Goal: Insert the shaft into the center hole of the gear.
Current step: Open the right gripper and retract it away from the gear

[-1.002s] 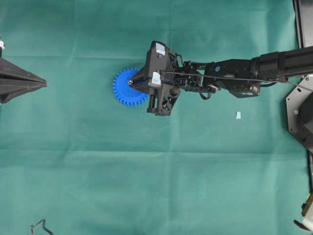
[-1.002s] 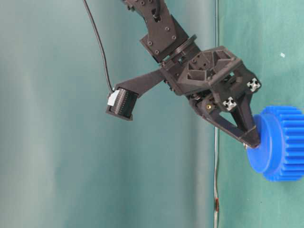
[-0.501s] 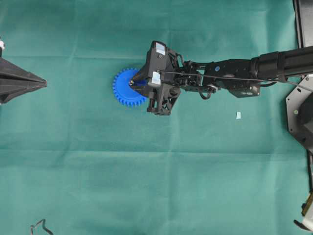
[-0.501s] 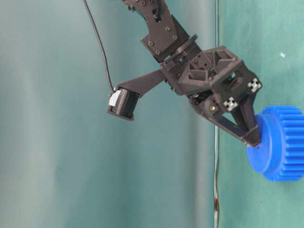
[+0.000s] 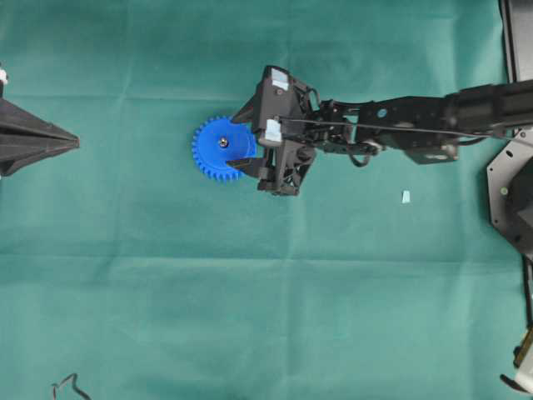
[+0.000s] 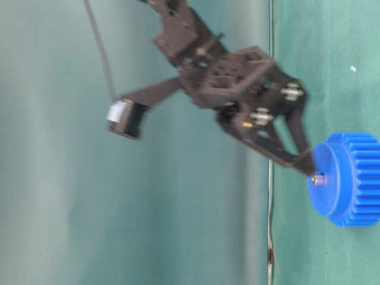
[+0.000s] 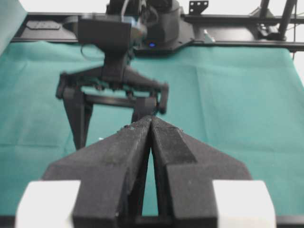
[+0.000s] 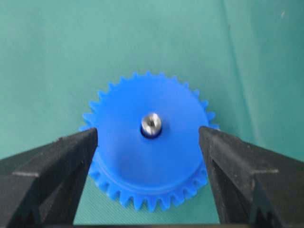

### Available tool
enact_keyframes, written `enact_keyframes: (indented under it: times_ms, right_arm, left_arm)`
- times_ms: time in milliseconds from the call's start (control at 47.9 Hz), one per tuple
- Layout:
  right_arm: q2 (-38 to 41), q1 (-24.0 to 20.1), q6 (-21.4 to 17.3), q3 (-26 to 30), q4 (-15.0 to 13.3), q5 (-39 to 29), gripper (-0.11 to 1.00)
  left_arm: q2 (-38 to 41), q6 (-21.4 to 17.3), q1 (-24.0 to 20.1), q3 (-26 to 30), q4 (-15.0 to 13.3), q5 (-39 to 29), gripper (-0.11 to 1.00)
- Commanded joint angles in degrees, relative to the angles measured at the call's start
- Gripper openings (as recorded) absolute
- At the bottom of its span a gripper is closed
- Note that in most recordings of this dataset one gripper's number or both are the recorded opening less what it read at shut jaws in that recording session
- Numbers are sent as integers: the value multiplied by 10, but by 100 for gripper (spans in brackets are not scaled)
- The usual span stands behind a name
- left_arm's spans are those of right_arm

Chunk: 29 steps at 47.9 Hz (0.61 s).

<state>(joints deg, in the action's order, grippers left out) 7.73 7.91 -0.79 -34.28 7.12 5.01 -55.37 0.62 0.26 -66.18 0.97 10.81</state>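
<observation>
One blue gear [image 5: 218, 148] with one silvery shaft [image 8: 151, 123] seated in its one center hole [image 8: 151, 130], one small white scrap [image 5: 405, 197] on the green table [image 5: 250, 308], and two robot grippers, right [image 5: 240, 138] and left [image 7: 151, 124], each with two fingers.

Looks like a robotics lab bench: flat green cloth-covered table [image 5: 250, 317], black metal frame rails [image 7: 228, 19] behind, black arm base [image 5: 510, 196].
</observation>
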Motion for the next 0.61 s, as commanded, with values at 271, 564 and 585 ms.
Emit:
enact_keyframes:
  times_ms: [271,564,585]
  right_arm:
    - [-142,0,2,-25,-3,3,90]
    - [-239,0,2,-88,-5,21,90]
    - [-246,0,2,-94,-5,25,90]
  left_arm:
    - [2,1,3,14,2,4,0]
    - [2,1,3,15,1,4,0]
    - [3,1,3,15,1,4,0]
